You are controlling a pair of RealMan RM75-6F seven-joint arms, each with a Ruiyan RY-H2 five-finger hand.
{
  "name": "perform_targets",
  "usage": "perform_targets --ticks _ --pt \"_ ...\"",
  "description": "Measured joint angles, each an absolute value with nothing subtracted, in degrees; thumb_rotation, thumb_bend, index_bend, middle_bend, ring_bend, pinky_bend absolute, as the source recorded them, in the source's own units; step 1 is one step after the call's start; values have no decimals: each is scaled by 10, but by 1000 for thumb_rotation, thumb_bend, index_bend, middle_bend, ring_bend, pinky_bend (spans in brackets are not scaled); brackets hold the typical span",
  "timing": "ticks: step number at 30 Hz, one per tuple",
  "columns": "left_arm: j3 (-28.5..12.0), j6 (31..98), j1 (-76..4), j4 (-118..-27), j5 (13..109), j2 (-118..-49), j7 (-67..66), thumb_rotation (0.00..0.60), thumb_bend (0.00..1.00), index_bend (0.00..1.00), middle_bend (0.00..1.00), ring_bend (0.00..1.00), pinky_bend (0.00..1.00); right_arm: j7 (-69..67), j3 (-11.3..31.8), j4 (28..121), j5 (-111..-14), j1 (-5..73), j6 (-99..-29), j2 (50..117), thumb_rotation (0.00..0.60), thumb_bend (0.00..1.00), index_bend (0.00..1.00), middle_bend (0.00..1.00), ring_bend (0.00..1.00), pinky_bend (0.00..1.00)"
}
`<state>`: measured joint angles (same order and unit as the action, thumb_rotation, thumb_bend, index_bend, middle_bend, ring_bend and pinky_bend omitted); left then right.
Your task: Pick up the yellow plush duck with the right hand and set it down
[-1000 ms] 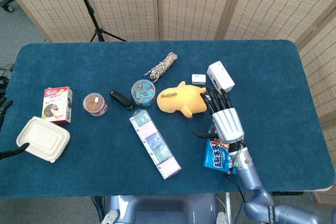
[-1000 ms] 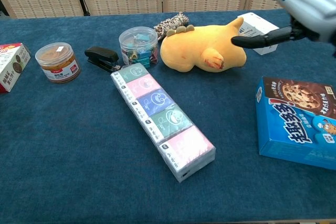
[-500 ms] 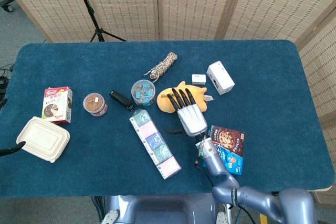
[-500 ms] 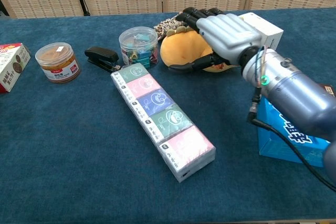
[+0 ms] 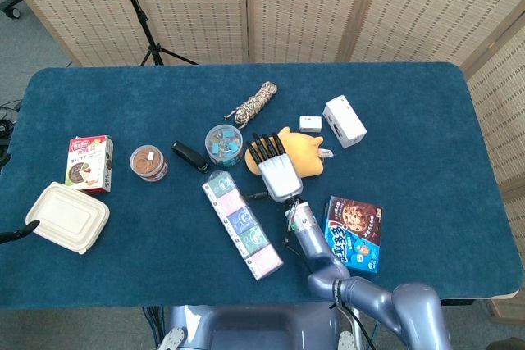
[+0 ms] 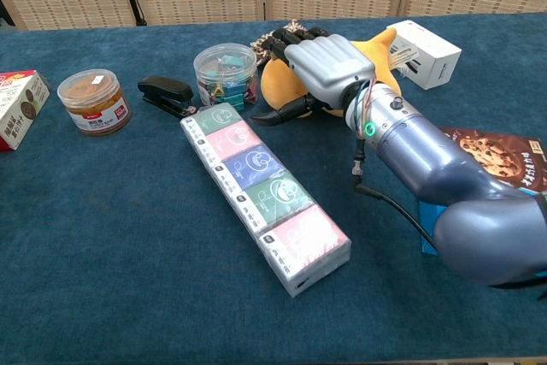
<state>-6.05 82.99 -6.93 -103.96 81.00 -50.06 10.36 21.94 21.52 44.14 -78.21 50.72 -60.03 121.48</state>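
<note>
Moved further left since the earlier frame, the right hand point(image 5: 276, 171) is laid with fingers spread over the yellow plush duck point(image 5: 305, 155), whose left half is hidden. Close by are found a clip jar point(image 6: 226, 73), a tissue strip point(image 6: 265, 195) and a white box point(image 6: 424, 53). Only the head view shows the left hand point(image 5: 10, 235), cut off at the edge, its state unreadable.
</note>
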Motion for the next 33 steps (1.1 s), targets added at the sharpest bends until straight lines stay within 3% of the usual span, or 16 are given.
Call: perform_targets --ticks 9,23,33 --pt "-60 829 -69 -1040 809 -500 104 600 0 0 0 0 0 200 210 427 -768 502 -616 1206 155 0 0 0 0 0" --pt "-60 829 -69 -1047 808 -505 84 600 0 0 0 0 0 204 199 479 -739 463 -631 1157 158 0 0 0 0 0" --pt "-62 828 -69 -1047 801 -505 83 600 0 0 0 0 0 206 207 472 -747 507 -629 1176 160 0 0 0 0 0"
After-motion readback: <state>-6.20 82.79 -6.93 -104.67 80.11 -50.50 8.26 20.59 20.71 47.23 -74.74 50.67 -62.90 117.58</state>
